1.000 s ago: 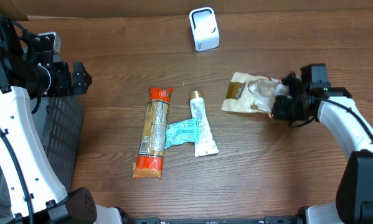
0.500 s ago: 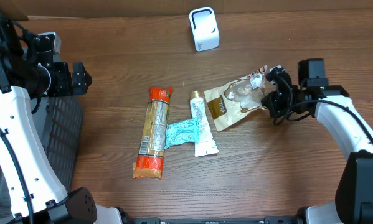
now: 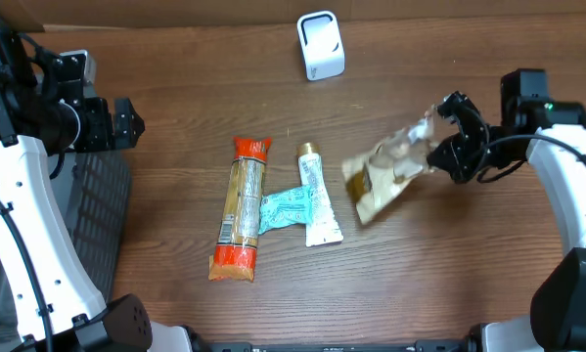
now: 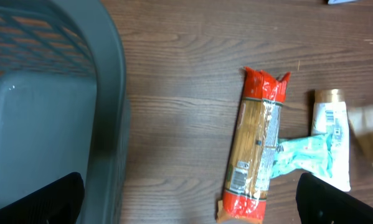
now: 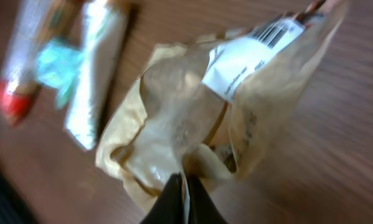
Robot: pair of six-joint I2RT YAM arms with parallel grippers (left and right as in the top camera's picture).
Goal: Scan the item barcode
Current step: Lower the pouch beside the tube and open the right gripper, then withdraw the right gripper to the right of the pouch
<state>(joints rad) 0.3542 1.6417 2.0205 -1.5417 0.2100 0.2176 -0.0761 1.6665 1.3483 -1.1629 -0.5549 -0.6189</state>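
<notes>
Overhead shows your right claw (image 3: pixel 439 149) clamped on the bag (image 3: pixel 385 176), its barcode label (image 5: pixel 254 53) out beyond the claw, likely to face the scanner (image 3: pixel 320 44); your left claw (image 3: pixel 134 124) gapes open.

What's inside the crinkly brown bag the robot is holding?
The tan crinkly plastic bag, pinched by the right gripper, has a clear window. Only pale, blurry crinkles show through it; the tan sides and white barcode label cover the rest.
</notes>
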